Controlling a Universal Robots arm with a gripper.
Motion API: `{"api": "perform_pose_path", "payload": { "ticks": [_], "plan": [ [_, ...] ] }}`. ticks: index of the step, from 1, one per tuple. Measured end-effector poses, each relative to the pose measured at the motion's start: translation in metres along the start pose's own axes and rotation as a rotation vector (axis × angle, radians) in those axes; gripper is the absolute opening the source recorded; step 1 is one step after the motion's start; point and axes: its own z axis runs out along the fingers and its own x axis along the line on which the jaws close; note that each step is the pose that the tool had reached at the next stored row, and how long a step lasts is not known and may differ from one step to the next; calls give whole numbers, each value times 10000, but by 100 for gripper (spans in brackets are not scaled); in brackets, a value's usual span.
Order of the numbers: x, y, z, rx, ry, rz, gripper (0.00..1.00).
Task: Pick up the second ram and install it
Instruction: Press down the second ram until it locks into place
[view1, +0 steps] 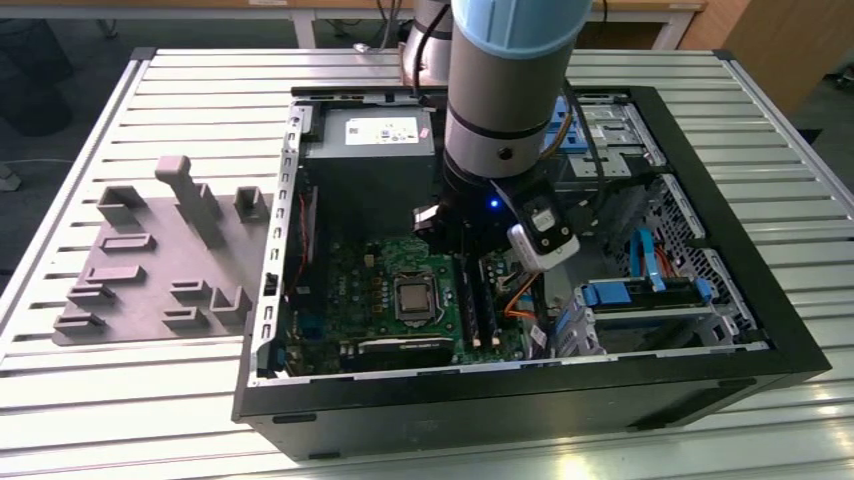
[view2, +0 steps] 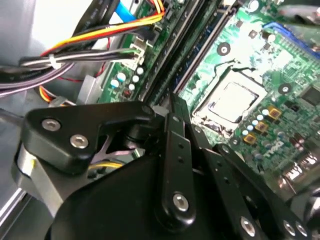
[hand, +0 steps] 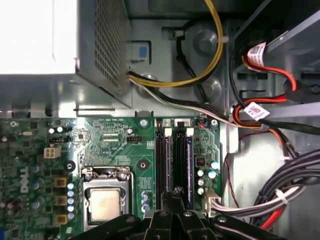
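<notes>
gripper is down inside the pc case, fingertips pressed together over the memory slots at lower centre of the first wrist view. the second ram looks seated in its slot there (judging edge-on). it reads as light, stiff and fragile: hold the long edges, not the chips.
</notes>
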Motion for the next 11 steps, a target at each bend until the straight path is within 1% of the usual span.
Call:
{"api": "perform_pose_path", "payload": {
  "ticks": [1,11],
  "plan": [
    [0,1,-8,1,1,-1,11],
    [0,0,-7,1,4,-2,11]
  ]
}}
